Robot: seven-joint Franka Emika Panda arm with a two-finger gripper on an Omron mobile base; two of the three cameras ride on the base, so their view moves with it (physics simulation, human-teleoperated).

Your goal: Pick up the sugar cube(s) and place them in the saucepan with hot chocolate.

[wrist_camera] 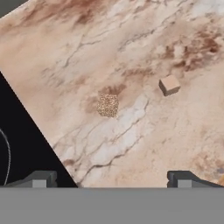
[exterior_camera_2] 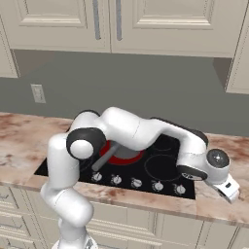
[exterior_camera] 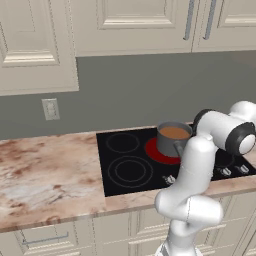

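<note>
**Two sugar cubes lying on the counter as the open gripper is looking down on them**

Two cubes are resting on the marbled countertop (wrist_camera: 144, 140) in the hand view: a grainy brown sugar cube (wrist_camera: 107, 105) near the middle and a smoother tan sugar cube (wrist_camera: 169, 85) well apart from it, further up the frame. The gripper (wrist_camera: 113, 179) is hanging above them with its finger tips spread wide and nothing between them, presumably so that it can descend around one cube. The arm (exterior_camera_2: 146, 133) is reaching across the black cooktop (exterior_camera_2: 160, 168) to the counter at its far side, since the cubes are lying there, just off the glass edge. The saucepan (exterior_camera: 173, 139) is standing on the glowing red burner (exterior_camera: 155, 150), well apart from the cubes, and is holding the hot chocolate (exterior_camera: 174, 133); its long handle (exterior_camera_2: 103, 158) is pointing toward the knobs. No cube is grasped yet.
</note>
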